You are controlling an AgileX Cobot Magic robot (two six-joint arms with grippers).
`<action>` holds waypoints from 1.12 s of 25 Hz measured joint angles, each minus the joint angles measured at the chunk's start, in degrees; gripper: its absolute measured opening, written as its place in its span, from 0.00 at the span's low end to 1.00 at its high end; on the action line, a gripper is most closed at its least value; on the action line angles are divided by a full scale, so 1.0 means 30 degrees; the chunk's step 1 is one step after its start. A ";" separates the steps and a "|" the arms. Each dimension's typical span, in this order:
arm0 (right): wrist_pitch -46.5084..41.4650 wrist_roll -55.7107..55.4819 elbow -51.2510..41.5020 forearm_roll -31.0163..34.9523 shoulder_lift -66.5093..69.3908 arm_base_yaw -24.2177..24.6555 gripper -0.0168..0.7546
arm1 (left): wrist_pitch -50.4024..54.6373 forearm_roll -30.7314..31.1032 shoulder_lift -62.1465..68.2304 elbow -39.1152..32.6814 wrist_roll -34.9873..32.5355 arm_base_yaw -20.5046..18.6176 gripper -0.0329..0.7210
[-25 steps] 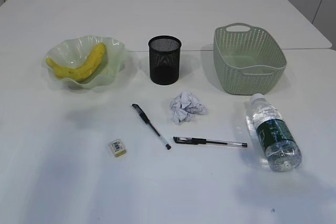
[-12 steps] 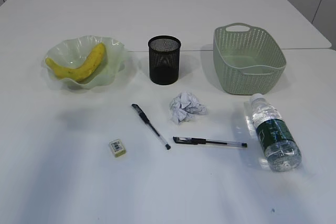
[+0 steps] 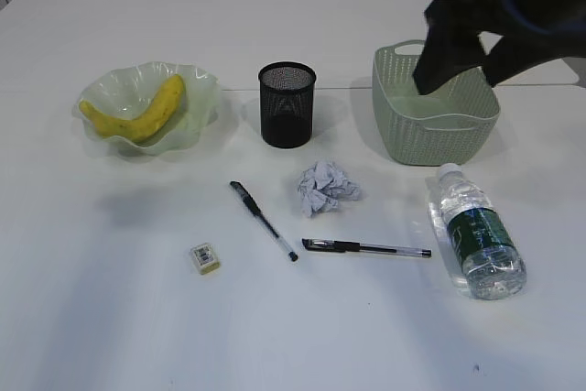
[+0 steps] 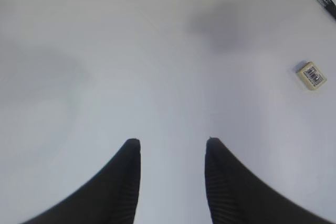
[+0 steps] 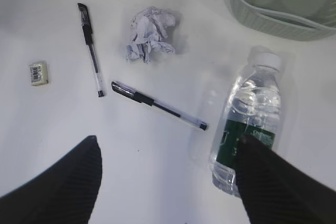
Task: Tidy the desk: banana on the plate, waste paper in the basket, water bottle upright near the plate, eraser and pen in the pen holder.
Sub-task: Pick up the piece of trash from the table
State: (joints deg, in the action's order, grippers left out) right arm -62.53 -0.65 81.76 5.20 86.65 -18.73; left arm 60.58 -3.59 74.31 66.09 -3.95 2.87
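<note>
The white desk (image 3: pixel 110 318) carries the black mesh pen holder (image 3: pixel 287 104) near its middle, with the plate (image 3: pixel 197 98) to its left and the basket (image 3: pixel 432 107) to its right. In front of the pen holder lie the waste paper (image 3: pixel 326 187), two pens (image 3: pixel 263 220) (image 3: pixel 366 247) and, further left, the eraser (image 3: pixel 205 257). The water bottle (image 3: pixel 478 233) lies on its side to the front right.

We see the desk (image 3: pixel 110 318) from the front, slanting down from chest height. Left wrist camera faces straight down, close, over bare desk. Right wrist camera looks down from higher. All 3 views share the eraser (image 3: pixel 205 258); the right wrist and exterior views share the water bottle (image 5: pixel 247 124).
</note>
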 joint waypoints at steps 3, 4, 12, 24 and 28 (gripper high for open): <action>-0.0116 0.0000 0.1551 0.0049 0.2273 -0.0201 0.78 | 0.0010 -0.0128 0.0000 0.0000 0.0000 0.0000 0.42; -0.0165 0.0000 0.1949 0.0127 0.2861 -0.0201 0.78 | 0.0010 -0.0166 0.0000 0.0000 0.0000 0.0000 0.42; -0.0371 0.0078 0.5307 -0.0016 0.7251 -0.1808 0.78 | -0.0031 -0.0204 0.0000 0.0000 0.0035 0.0000 0.43; -0.0325 0.0001 0.7565 -0.0584 1.2380 -0.2503 0.79 | -0.0420 -0.0204 0.0000 0.0000 0.0106 0.0000 0.56; -0.0133 -0.0090 0.8641 -0.0927 1.3497 -0.2503 0.80 | -0.0420 -0.0204 0.0000 0.0000 0.0106 0.0000 0.56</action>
State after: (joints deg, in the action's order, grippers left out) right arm -62.93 -0.92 107.68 2.42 127.14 -26.24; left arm 59.31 -4.20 74.31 66.09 -3.64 2.87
